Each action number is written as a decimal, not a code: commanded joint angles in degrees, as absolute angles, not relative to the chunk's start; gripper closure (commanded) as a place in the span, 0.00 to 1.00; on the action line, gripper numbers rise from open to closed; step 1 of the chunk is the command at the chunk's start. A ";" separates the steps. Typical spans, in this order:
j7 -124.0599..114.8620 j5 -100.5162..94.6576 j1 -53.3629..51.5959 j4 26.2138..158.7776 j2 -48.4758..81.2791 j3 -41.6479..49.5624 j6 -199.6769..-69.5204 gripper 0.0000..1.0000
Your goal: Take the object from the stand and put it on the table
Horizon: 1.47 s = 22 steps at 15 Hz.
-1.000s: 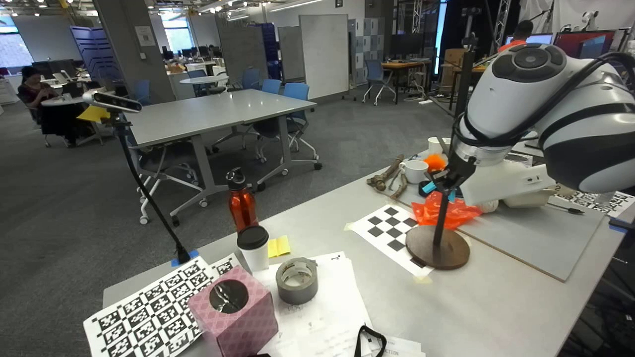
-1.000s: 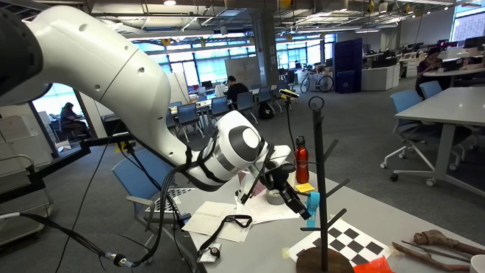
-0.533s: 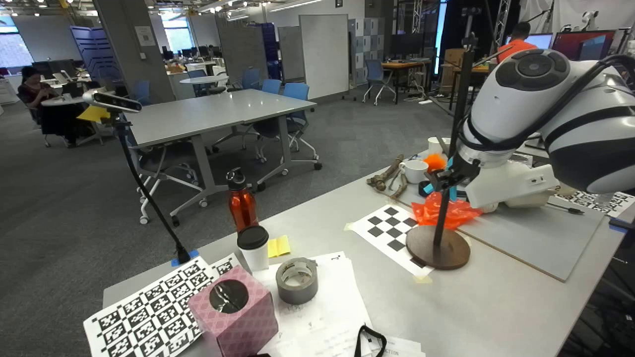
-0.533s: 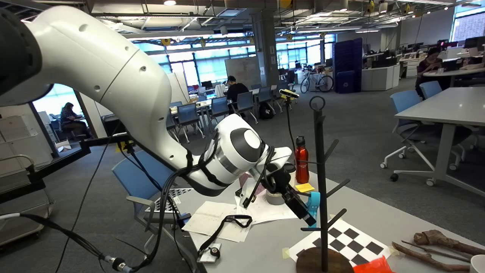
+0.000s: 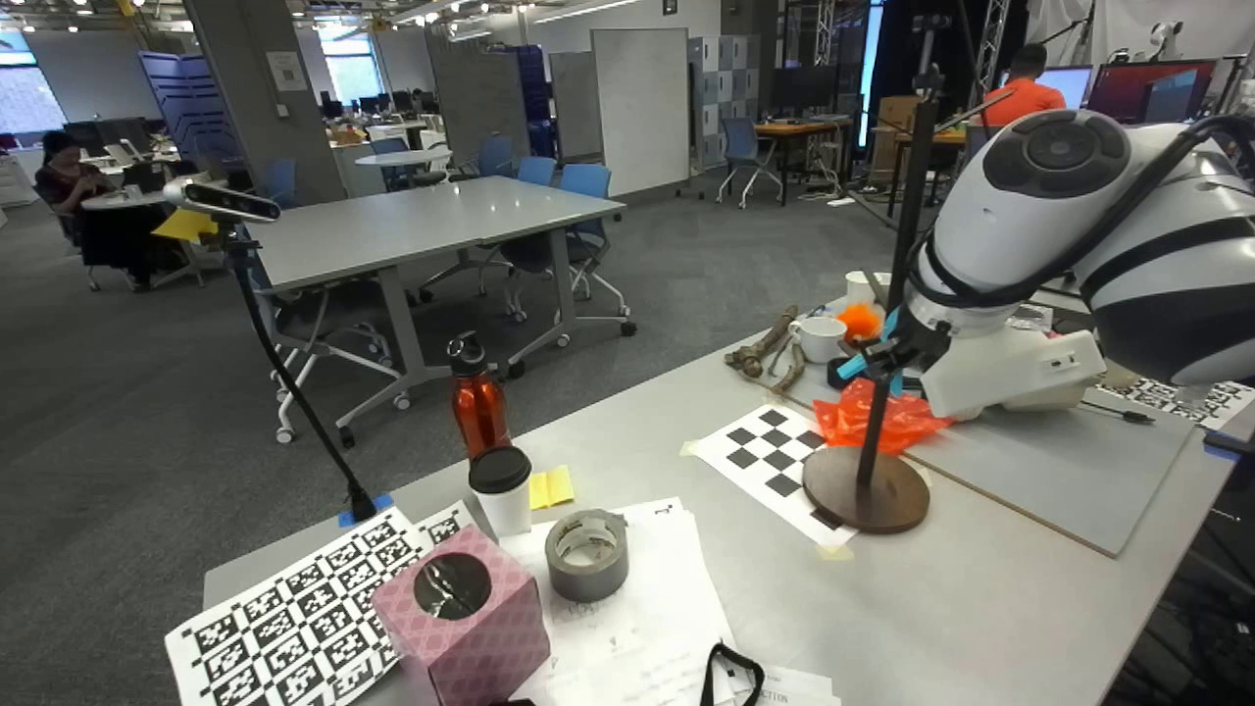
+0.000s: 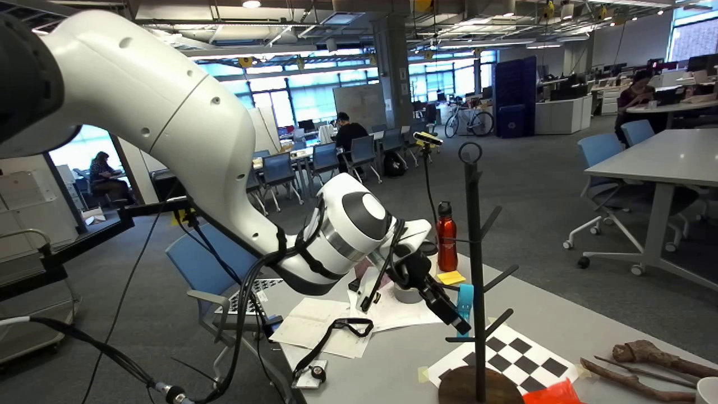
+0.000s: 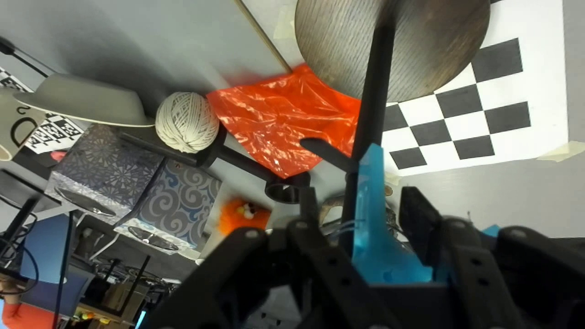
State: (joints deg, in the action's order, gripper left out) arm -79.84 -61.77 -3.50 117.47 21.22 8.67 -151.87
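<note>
The light-blue object (image 7: 369, 205) hangs on the stand, against the black pole (image 7: 377, 91). It also shows in an exterior view (image 6: 464, 297), partly behind my fingers, and as blue parts in another exterior view (image 5: 851, 367). The stand's round brown base (image 5: 866, 490) rests on the pale table (image 5: 941, 598). My gripper (image 7: 358, 198) is open, one finger on each side of the object and the pole, with gaps at the tips. Whether the right finger touches the object's flared lower part I cannot tell. The gripper is also at the stand in an exterior view (image 6: 457, 322).
Stand pegs (image 7: 327, 153) stick out near my fingers. A red plastic bag (image 7: 288, 119) and a checkerboard sheet (image 7: 480, 105) lie around the base, with a ball of string beyond the bag. Sticks (image 5: 775, 348), a white cup (image 5: 820, 338), tape (image 5: 586, 554) and a pink box (image 5: 461, 618) are on the table.
My gripper has moved slightly down and closer to the stand's pole, with its fingers further past the blue object. The object and stand stay in place.
</note>
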 commanded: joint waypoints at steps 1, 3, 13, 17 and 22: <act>-82.39 -64.17 -4.07 117.52 21.19 9.37 -152.55 0.80; -82.32 -64.23 -4.01 117.72 21.00 9.31 -152.63 0.95; -81.23 -63.84 -3.87 120.74 18.80 8.73 -153.11 0.97; -80.10 -63.25 -3.52 125.15 15.52 8.01 -153.52 0.97; -80.33 -62.21 -3.18 127.22 13.41 7.88 -153.25 0.97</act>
